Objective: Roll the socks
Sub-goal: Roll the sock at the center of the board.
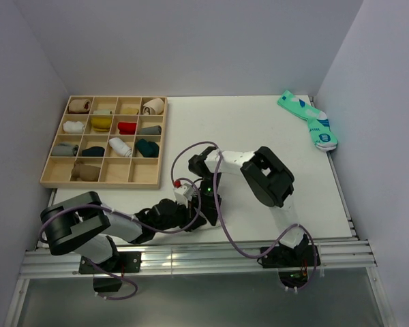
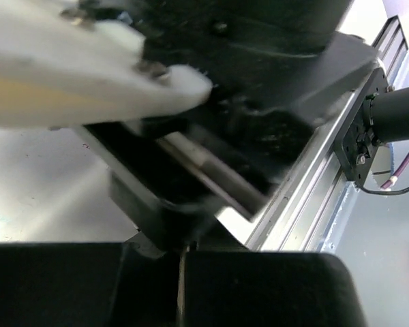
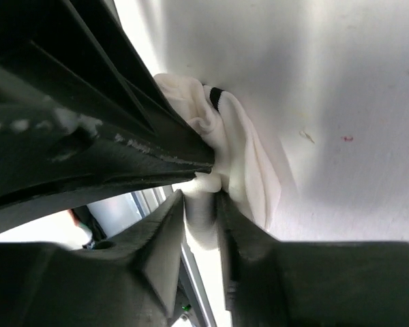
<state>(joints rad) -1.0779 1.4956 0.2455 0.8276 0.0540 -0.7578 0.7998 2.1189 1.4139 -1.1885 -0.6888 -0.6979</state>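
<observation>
The short white sock (image 3: pixel 242 146) with a dark cuff stripe lies bunched on the white table, in the right wrist view only; the arms hide it from above. My right gripper (image 3: pixel 203 204) (image 1: pixel 203 199) is slightly open around a fold of it. My left gripper (image 1: pixel 191 212) (image 2: pixel 180 272) meets it from the left with its jaws closed to a thin slit, its tip on the same bunch of fabric. The teal pair (image 1: pixel 308 120) with white-blue marks lies flat at the far right corner. No loose tan-brown sock is in view.
A wooden compartment tray (image 1: pixel 49 170) holding several rolled socks stands at the back left. Grey walls close in the table on three sides. A metal rail (image 1: pixel 191 255) runs along the near edge, right behind both grippers.
</observation>
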